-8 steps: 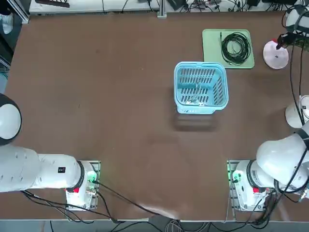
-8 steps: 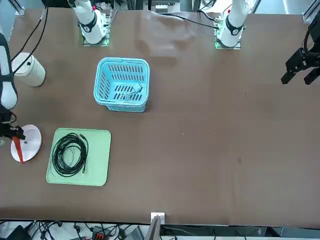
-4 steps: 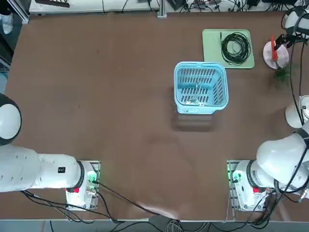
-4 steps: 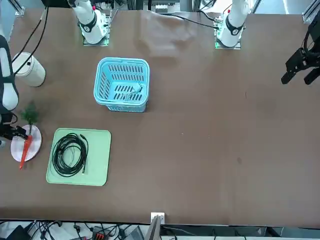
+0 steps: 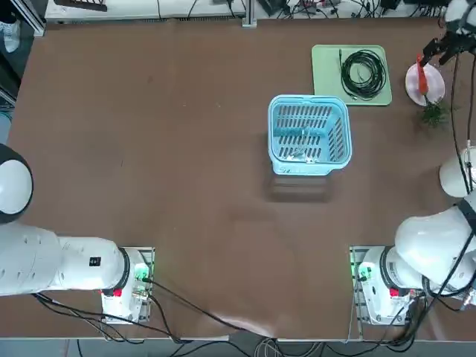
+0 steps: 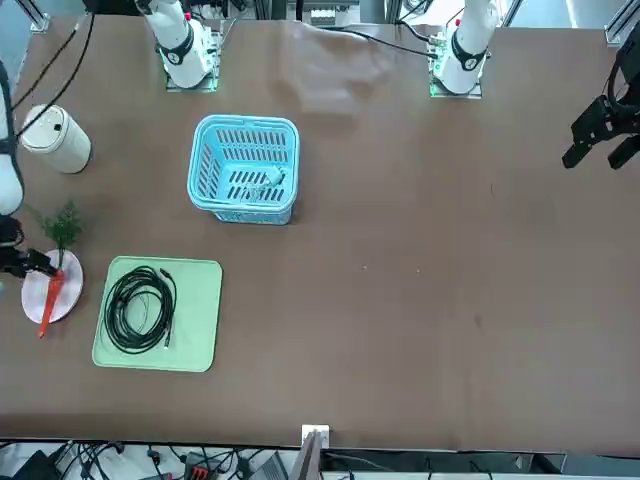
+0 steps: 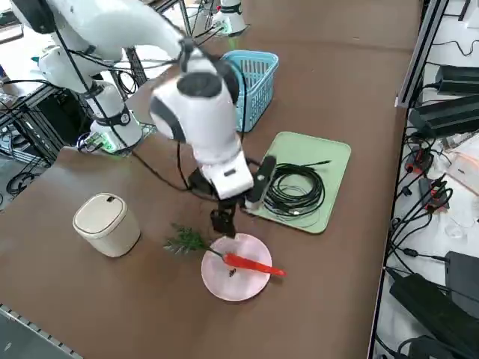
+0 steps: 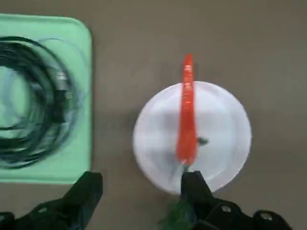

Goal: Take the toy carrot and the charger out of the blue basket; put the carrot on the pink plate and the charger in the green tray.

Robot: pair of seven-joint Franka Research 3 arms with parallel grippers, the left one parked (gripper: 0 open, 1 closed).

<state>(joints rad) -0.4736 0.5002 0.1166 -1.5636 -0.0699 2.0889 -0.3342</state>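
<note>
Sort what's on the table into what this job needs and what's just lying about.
For the job: carrot, pink plate, blue basket, green tray, right gripper above the plate.

Lying about: white lidded bin.

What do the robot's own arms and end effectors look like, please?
The arms are rounded and glossy white, with dark grey bands at the joints and black cables strapped along the outside. Red and green patches show near the bases. The right end effector is black and angular, with two blocky fingers and round metallic screws.
</note>
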